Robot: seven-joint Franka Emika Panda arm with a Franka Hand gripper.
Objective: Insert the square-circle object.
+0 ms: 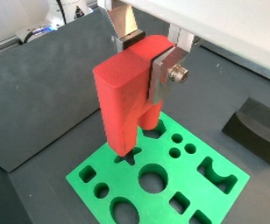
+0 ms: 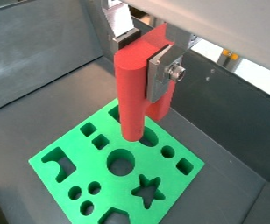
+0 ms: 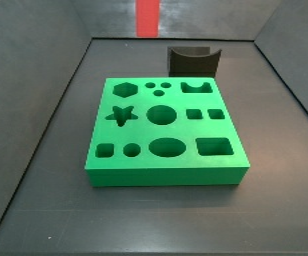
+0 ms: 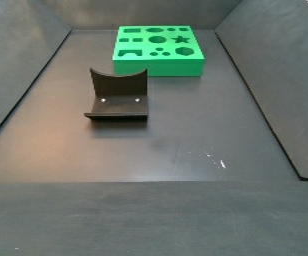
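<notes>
My gripper (image 1: pixel 144 66) is shut on the square-circle object (image 1: pixel 124 96), a tall red block held upright with its two legs pointing down. It shows the same way in both wrist views, with the gripper (image 2: pixel 144 61) round the red block (image 2: pixel 134 92). The block hangs above the green block with shaped holes (image 1: pixel 103 175), which also shows in a wrist view (image 2: pixel 73 149). In a side view only the red block's lower end (image 3: pixel 147 14) shows, well above and beyond the green block (image 3: pixel 164 172). The gripper is out of both side views.
The dark fixture (image 3: pixel 193 58) stands on the floor just behind the green block; it also shows in a side view (image 4: pixel 117 97) and a wrist view (image 1: pixel 257 129). The green block (image 4: pixel 157 65) lies near the far wall. Grey walls bound the dark floor.
</notes>
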